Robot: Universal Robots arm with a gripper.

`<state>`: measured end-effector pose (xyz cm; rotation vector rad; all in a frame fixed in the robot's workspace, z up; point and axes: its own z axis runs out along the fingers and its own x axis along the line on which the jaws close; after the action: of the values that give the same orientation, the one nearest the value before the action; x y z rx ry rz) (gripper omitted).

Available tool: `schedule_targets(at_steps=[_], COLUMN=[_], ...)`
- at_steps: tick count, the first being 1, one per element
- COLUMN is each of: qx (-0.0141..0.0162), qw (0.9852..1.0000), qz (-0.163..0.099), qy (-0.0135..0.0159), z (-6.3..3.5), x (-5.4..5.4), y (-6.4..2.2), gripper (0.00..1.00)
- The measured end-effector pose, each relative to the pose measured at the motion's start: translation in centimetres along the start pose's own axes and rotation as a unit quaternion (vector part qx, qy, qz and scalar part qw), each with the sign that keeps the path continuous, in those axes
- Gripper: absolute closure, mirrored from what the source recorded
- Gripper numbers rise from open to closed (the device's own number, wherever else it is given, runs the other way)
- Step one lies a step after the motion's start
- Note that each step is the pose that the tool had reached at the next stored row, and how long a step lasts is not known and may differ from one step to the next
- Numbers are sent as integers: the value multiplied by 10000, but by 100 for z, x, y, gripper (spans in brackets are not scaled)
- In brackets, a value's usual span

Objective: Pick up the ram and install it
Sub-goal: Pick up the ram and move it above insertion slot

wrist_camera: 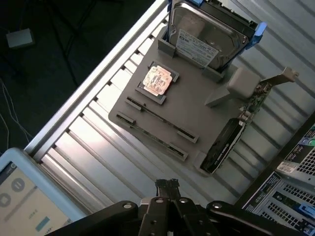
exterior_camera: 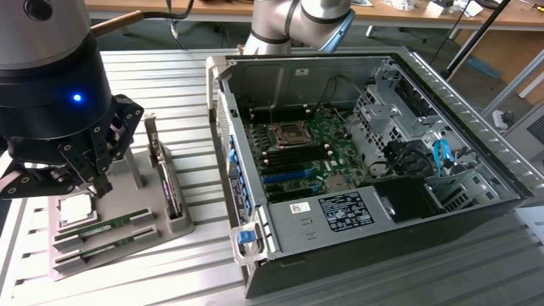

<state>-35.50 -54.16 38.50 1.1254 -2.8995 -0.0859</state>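
Jaws [exterior_camera: 92,183] of the arm are drawn together in the wrist view [wrist_camera: 167,187] and hold nothing. They hang above the grey holder [exterior_camera: 178,228] that stands on the slatted metal tabletop [exterior_camera: 170,76], at the exterior view's left.

The ram [exterior_camera: 104,223] stands on its long edge in a slot of this holder, green with a pale label. Its twin [exterior_camera: 109,244] stands in the next slot, just beside it. A square processor chip [exterior_camera: 75,207] sits near them.

In the wrist view, the hard drive [wrist_camera: 206,34] and the dark expansion card [wrist_camera: 226,142] stand on edge in the same holder.

The open computer case [exterior_camera: 297,76] stands at the exterior view's right. Its black label [exterior_camera: 344,210] carries white print too small to read.
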Motion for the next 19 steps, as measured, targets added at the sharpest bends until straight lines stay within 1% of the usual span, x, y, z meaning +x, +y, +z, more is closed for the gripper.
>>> schedule_targets(at_steps=[5, 9, 11, 14, 19], qx=[3, 5, 6, 8, 11], qw=[9995, 9982, 9974, 9955, 9913], qz=[-320, -591, -723, -944, -1313], qy=[20, 37, 45, 59, 82], z=[3, 6, 7, 9, 13], x=[0, 0, 0, 0, 0], y=[-1, 0, -1, -1, -2], gripper=[89, 89, 89, 89, 89])
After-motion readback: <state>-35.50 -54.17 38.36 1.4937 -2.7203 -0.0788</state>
